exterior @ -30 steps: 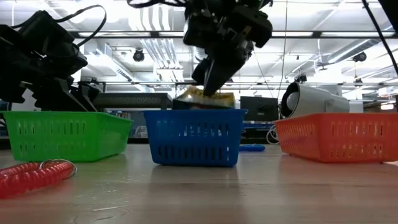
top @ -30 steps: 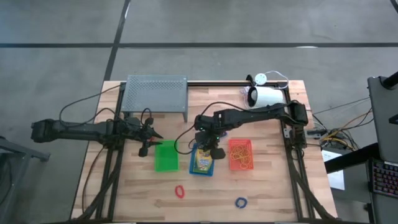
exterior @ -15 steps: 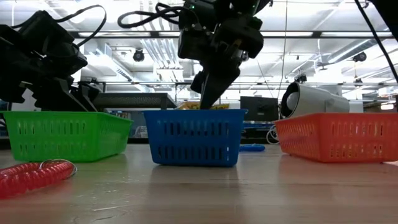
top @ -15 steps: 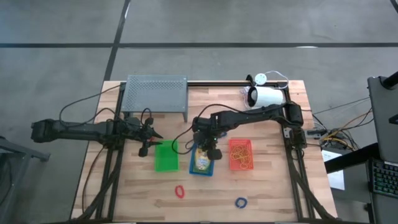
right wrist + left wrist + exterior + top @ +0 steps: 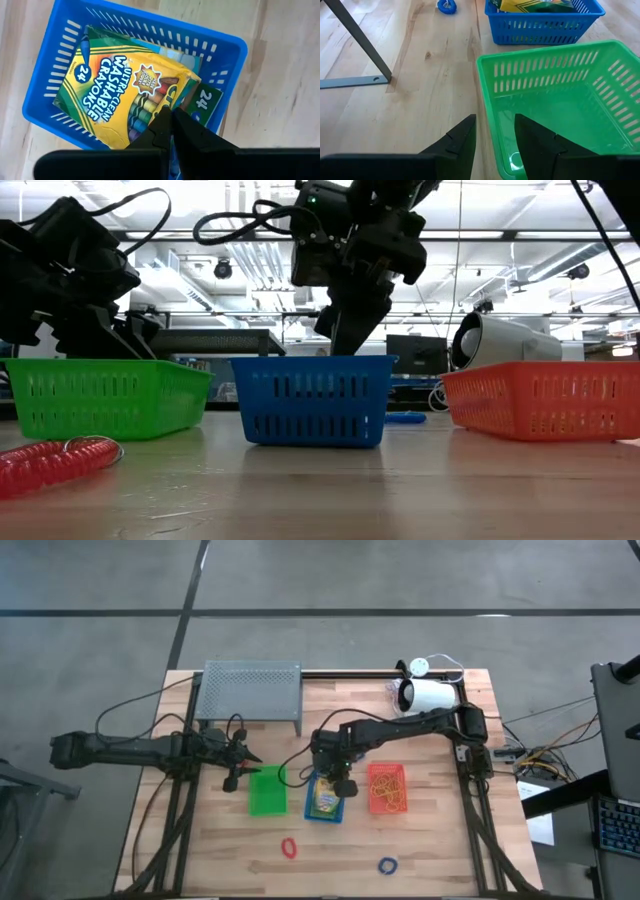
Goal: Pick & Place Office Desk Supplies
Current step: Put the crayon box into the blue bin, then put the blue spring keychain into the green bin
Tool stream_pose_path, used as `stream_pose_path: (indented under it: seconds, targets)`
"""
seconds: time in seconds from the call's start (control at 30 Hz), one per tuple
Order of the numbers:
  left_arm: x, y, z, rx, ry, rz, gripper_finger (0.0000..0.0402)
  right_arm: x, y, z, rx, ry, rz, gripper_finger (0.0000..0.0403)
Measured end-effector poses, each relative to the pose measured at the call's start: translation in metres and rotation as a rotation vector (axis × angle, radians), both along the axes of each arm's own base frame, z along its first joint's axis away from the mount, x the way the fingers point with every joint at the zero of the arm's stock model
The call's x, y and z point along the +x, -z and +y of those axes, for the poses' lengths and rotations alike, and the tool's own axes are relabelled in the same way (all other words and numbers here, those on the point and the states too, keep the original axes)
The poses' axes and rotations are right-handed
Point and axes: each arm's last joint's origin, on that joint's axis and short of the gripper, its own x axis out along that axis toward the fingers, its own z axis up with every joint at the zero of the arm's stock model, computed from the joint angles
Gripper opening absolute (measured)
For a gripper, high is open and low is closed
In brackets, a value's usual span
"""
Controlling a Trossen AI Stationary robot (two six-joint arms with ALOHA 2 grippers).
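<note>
Jaws of the right gripper [image 5: 171, 125] are clenched on the edge of the yellow-green cardboard crayon box [image 5: 125, 102], lowering it into the blue slotted plastic basket [image 5: 234, 46]; a 2nd box shows beneath it, so at least 2 crayon boxes sit in that basket. Beside those closed jaws, on the far side from the other arm, the orange plastic basket [image 5: 372, 772] holds a heap of thin orange rubber bands [image 5: 387, 790]. On the opposite side stands the green plastic basket [image 5: 545, 60], which looks bare inside. The left gripper [image 5: 494, 137] waits at that basket's rim with its jaws parted and holding nothing.

By my reading the crayons are nearly sorted and the rubber bands are sorted. What remains are at least 3 coiled elastic loops out on the bare wood: a blue loop behind the blue basket and, well away from either set of jaws, the red loop [image 5: 289, 848] and the other blue loop [image 5: 387, 865], both toward the table's front edge. The green basket is presumably meant for them
</note>
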Motion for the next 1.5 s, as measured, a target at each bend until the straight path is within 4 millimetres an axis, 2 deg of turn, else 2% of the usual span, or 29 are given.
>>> stream_pose_path:
  seconds: [0.6, 1.07, 1.5]
  targets:
    - [0.0000, 0.0000, 0.0000, 0.000, 0.000, 0.000, 0.0139, 0.0006, 0.0004, 0.0002, 0.001, 0.002, -0.008, 0.0009]
    - [0.0000, 0.0000, 0.0000, 0.000, 0.000, 0.000, 0.0139, 0.0005, 0.0007, 0.0009, 0.005, 0.013, -0.003, 0.0100]
    - [0.0000, 0.0000, 0.0000, 0.000, 0.000, 0.000, 0.0139, 0.0007, 0.0007, 0.0009, 0.012, 0.034, 0.002, 0.0109]
